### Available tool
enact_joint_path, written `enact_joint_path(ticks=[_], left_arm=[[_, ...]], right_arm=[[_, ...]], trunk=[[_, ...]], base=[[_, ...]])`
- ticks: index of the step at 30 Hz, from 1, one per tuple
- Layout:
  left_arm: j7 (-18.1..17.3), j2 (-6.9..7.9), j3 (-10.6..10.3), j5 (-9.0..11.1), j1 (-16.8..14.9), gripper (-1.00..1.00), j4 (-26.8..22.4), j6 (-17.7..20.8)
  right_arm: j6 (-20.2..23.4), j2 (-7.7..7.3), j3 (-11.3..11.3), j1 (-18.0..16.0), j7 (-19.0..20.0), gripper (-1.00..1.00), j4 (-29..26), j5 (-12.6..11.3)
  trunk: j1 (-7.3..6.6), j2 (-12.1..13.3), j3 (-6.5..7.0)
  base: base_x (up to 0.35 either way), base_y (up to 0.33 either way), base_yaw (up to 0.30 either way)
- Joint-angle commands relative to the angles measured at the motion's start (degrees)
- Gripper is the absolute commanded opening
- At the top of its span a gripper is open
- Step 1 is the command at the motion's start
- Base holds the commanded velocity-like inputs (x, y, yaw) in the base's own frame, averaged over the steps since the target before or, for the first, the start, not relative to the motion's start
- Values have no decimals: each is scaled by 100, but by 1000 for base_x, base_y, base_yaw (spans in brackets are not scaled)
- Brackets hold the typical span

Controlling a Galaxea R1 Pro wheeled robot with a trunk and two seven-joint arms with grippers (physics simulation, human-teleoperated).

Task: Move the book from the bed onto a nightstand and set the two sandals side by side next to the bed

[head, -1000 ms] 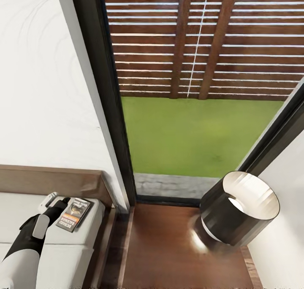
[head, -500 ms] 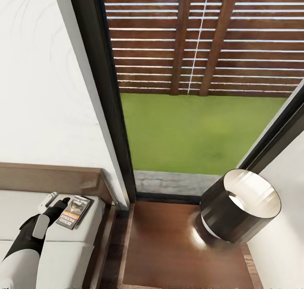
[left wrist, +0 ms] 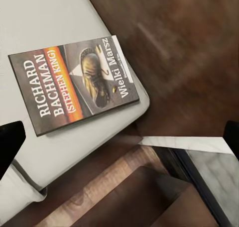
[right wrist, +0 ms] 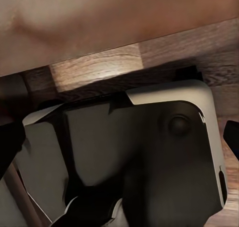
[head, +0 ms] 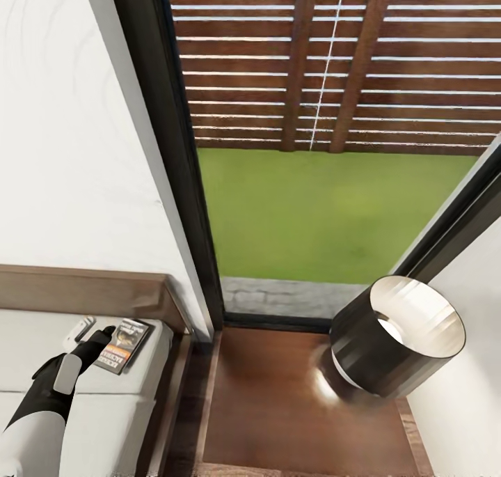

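From the head, one book lies flat on the bed at its corner nearest the one nightstand, which carries one lamp. The left gripper hangs at the book's edge. Its wrist camera shows the fingers spread wide, gripping nothing; the right pincer's fingers also sit apart, empty.

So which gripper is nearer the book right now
Left. The left gripper hangs over the book on the bed's corner; the right gripper points at the robot's own base.
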Motion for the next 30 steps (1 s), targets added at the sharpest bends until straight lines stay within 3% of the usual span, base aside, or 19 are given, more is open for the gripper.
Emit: enact_joint_path(ticks=[1, 30], left_arm=[[6, -2, 15, 51, -5, 100, -8, 38], [6, -4, 15, 59, -5, 100, -8, 38]], right_arm=[[4, -3, -44, -10, 28, 100, 22, -17], [4, -7, -44, -10, 13, 100, 16, -15]], trunk=[[3, -11, -19], [3, -11, -279]], base=[[0, 0, 0], [0, 0, 0]])
